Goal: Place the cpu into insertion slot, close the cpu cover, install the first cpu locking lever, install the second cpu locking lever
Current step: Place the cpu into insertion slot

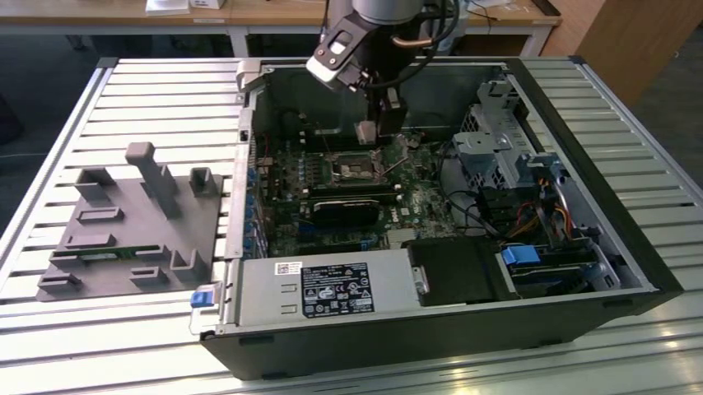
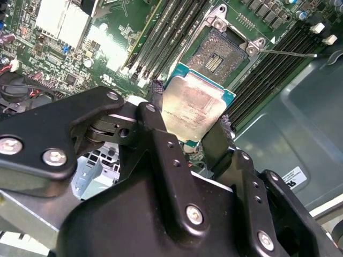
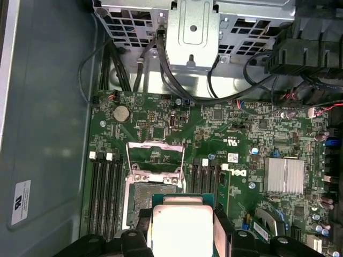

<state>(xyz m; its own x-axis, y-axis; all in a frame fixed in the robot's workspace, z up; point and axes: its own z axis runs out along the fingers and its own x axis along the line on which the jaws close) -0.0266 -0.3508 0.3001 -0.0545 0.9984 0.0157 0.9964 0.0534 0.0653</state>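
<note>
My gripper (image 1: 371, 125) is inside the open computer case, shut on the cpu (image 2: 194, 107), a flat square chip with a silvery-tan face and teal edge. Its black fingers (image 2: 156, 101) clamp two opposite edges of the chip. The cpu (image 3: 182, 227) hangs above the green board, just beside and partly over the insertion slot (image 3: 143, 197), whose dark pin field lies bare. The slot (image 2: 218, 55) shows uncovered in both wrist views. The cpu cover (image 3: 155, 143), a thin silver frame, is swung open on the far side of the slot. A thin wire locking lever (image 2: 289, 53) sticks out sideways from the slot.
Long black memory slots (image 3: 104, 184) flank the socket on both sides. A finned silver heatsink (image 3: 284, 175) sits on the board. The metal drive cage (image 1: 495, 140), cables and power supply (image 1: 329, 288) crowd the case. A grey parts fixture (image 1: 132, 214) lies at the exterior view's left.
</note>
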